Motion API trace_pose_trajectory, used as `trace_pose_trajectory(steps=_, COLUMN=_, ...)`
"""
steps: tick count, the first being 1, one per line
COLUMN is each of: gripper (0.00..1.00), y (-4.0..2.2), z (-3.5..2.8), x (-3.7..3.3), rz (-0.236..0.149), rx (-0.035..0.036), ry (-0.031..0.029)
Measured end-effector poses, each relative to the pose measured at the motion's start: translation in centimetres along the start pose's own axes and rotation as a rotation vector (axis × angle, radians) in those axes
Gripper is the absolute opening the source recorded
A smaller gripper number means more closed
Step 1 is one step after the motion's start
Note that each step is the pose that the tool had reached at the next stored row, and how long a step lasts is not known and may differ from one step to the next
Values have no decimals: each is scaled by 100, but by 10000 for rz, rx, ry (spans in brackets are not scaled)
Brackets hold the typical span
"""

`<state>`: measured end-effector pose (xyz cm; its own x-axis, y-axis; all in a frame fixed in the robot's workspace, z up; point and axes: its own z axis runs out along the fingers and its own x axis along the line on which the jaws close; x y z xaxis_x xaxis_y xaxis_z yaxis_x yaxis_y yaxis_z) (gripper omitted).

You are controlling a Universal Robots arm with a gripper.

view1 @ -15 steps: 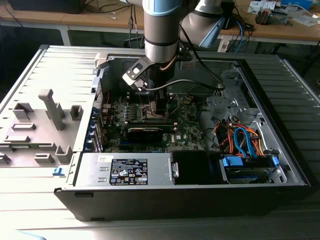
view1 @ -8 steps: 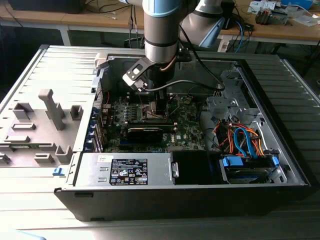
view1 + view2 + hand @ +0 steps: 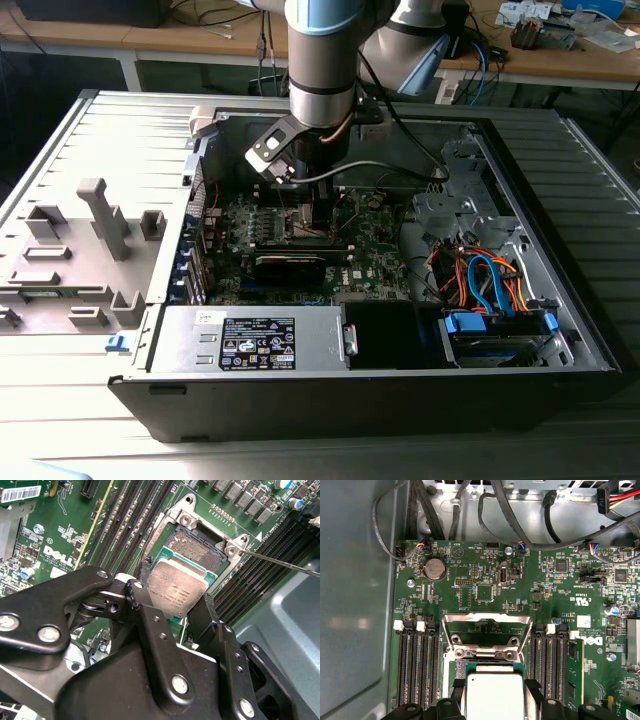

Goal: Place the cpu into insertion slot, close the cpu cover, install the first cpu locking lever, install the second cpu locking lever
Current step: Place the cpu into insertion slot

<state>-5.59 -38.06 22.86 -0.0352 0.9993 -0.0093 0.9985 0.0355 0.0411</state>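
Black gripper [image 3: 176, 594] clamped on the cpu [image 3: 177, 586], held over the insertion slot [image 3: 200, 550] with the cpu cover [image 3: 485, 616] raised. Placement step in hand; calls for level, square seating.

From my station I see white silkscreen lettering and a logo on the green motherboard [image 3: 545, 580], a barcode sticker [image 3: 20, 494] at its edge, faint etched print on the cpu [image 3: 175, 587], and a printed label [image 3: 257, 343] on the grey power supply [image 3: 180, 335], of which I can reliably read out only the logo, DELL.
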Motion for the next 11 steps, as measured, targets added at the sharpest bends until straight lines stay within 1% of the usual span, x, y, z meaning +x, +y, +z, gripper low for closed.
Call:
trace_pose_trajectory(steps=4, gripper=55, y=2, z=3, x=7, rz=0, rx=-1, ry=0)
trace_pose_trajectory(steps=11, gripper=55, y=3, z=6, x=53, rz=0, rx=-1, ry=-5)
